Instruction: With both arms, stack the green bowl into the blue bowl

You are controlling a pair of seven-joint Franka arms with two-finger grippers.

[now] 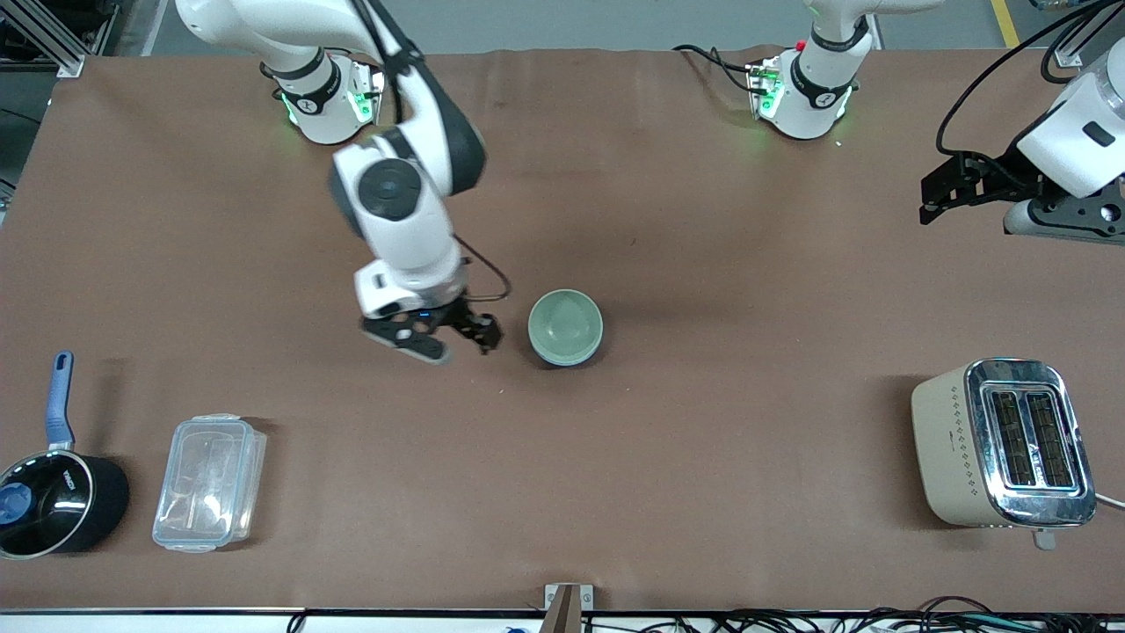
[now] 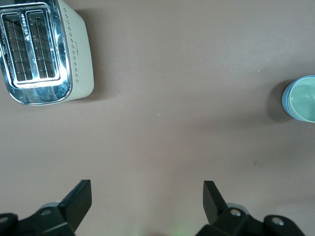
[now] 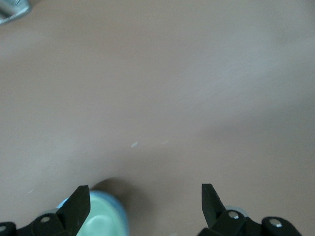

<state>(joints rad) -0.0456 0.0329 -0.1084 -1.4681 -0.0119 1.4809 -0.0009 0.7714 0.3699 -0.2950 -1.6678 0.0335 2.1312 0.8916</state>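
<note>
The pale green bowl (image 1: 565, 323) sits nested inside the blue bowl (image 1: 568, 361) near the middle of the table; only the blue bowl's rim shows around it. My right gripper (image 1: 450, 341) is open and empty, well above the table just beside the bowls, toward the right arm's end. Its wrist view shows its open gripper (image 3: 145, 199) with the green bowl (image 3: 101, 223) and the blue rim (image 3: 121, 216) by one finger. My left gripper (image 1: 925, 200) is open and empty, waiting high over the left arm's end. Its wrist view (image 2: 147, 196) shows the green bowl (image 2: 304, 101) in the blue bowl (image 2: 285, 96) far off.
A cream and chrome toaster (image 1: 1002, 444) stands at the left arm's end, near the front camera; it also shows in the left wrist view (image 2: 44, 51). A black saucepan with a blue handle (image 1: 53, 501) and a clear plastic container (image 1: 209, 482) stand at the right arm's end.
</note>
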